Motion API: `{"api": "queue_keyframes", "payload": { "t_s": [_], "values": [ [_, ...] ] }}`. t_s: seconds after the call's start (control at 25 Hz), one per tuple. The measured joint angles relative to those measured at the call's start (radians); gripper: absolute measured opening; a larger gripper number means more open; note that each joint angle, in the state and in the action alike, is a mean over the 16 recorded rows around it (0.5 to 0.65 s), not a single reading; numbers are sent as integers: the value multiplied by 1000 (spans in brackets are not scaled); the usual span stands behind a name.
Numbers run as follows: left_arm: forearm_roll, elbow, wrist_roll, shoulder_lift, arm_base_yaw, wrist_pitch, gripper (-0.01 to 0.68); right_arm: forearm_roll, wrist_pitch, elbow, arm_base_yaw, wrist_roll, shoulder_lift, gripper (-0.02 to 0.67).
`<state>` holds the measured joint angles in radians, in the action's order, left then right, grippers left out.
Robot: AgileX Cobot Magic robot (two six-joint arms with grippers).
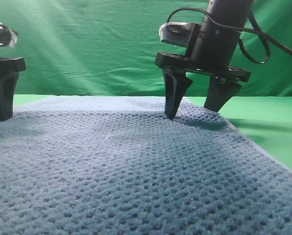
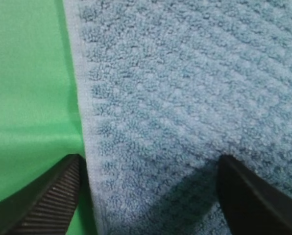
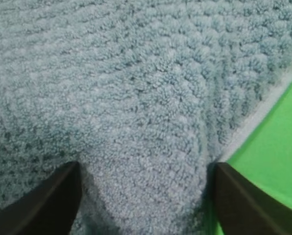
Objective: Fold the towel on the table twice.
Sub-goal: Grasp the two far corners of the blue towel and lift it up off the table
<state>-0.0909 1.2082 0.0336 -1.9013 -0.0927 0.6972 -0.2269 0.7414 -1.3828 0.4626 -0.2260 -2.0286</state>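
Blue-grey towel (image 1: pixel 136 171) spread flat over the green bench (image 1: pixel 273 132), filling most of the exterior view. Left tool (image 2: pixel 148 196) down at the far left corner, jaws apart astride the hemmed edge: one finger (image 2: pixel 48 200) over bare bench, the other on cloth. Right tool (image 1: pixel 197 105) at the far right corner, jaws apart, towel bunched up between its fingers (image 3: pixel 43 203), hem just beside. Nothing clamped yet. Bare bench strip along the right edge; green curtain (image 1: pixel 87 44) behind.
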Motion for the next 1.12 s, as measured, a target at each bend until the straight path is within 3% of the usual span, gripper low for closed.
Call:
{"api": "queue_keyframes", "payload": {
  "t_s": [0.4, 0.6, 0.76, 1.12],
  "values": [
    [-15, 2, 4, 6, 1, 22, 196, 72, 62, -18, 3, 80, 3, 110],
    [-29, 17, 4, 43, 1, 48, 42, 107, 95, -51, 1, 113, 27, 12],
    [-52, 52, 5, 97, 1, 70, 3, 136, 117, -97, -9, 131, 63, 0],
    [-221, 205, 72, 221, 1, 66, 0, 189, 92, -260, -47, 148, 151, 0]
  ]
}}
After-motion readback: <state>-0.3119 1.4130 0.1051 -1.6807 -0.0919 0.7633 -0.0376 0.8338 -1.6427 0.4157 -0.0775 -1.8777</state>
